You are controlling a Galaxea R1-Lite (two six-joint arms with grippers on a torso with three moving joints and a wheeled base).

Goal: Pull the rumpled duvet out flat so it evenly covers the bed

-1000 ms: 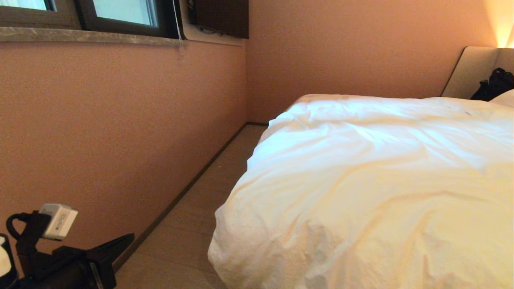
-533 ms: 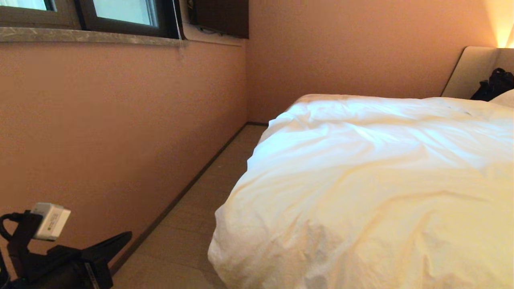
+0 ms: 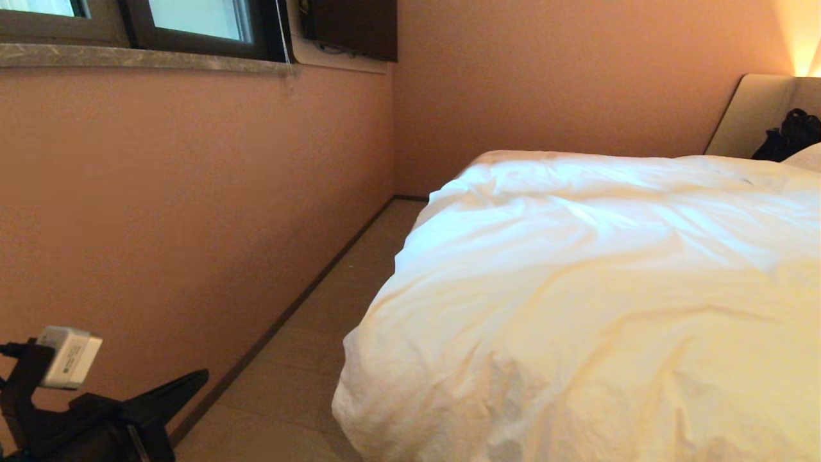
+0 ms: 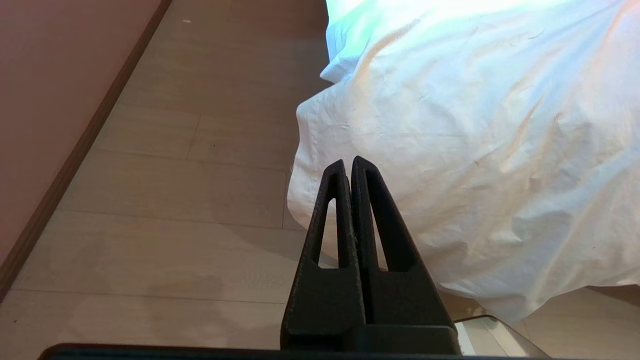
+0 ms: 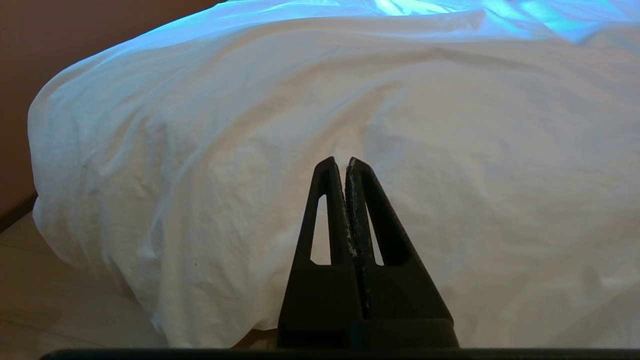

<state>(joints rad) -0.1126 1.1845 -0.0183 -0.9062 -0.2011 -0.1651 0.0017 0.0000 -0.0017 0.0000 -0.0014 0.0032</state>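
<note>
The thick, puffy white duvet (image 3: 596, 301) in its wrinkled cotton cover is seen spread over the wide low bed, whose beige padded headboard (image 3: 753, 115) shows at the far right. The duvet's near-left corner bulges out and hangs over the edge towards the pale wood-look floor (image 3: 301, 378); creases run across its top. A strip of floor is left between the bed and the pinkish-brown wall (image 3: 192, 192) on the left, where a dark-framed window (image 3: 192, 25) is set high up. A black object (image 3: 789, 135) is seen against the headboard, beside the corner of a white pillow (image 3: 805, 157).

The left gripper (image 4: 348, 162) is held low at the near left, over the floor just beside the overhanging corner; its black fingers are pressed together and nothing is gripped. The right gripper (image 5: 345, 161) is pointed at the duvet's near side, likewise fully closed with nothing between its fingers.
</note>
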